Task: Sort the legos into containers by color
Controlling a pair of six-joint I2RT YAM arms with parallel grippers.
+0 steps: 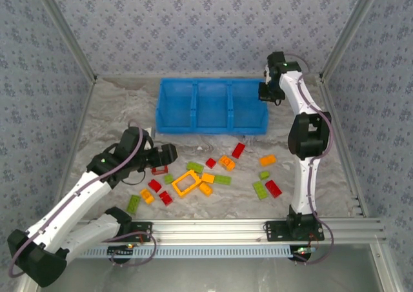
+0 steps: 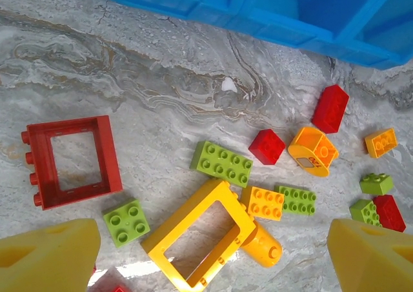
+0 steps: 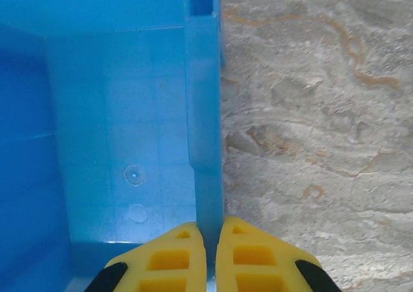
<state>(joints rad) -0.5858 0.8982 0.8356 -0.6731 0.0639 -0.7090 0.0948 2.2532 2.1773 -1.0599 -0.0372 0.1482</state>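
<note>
Nearest the lens, the left fingers: spread wide, holding nothing, poised over the near-left part of the scatter. Beneath and between them, a small green square brick, just beside one corner of a yellow frame. Against the frame's other side, an orange brick and a yellow cylinder piece. Farther out, a red frame lying flat and apart, a long green brick, then more red, orange and green pieces off to the right across the table.

On the other wrist, the right fingers: drawn narrow, pinching the right end wall of the blue tray, one finger inside the end compartment and one outside. Seen from overhead, tray set against the middle of the far edge, all three compartments looking bare, and the legos loose between tray and near edge. Sorting hardly begun, by that reckoning.

Looks like a first pick on the left, with the tray being shifted on the right. To do it well:
- Take the green square brick, free on most sides.
- Turn the wrist so the fingers meet two flat side walls, not the studs.
- Come straight down, keeping the inner finger off the yellow frame's corner.
- Close only once both fingers reach table level.
- Lift clear before crossing toward the far edge.
- Leave the right-hand pinch alone while it shifts the tray.
</note>
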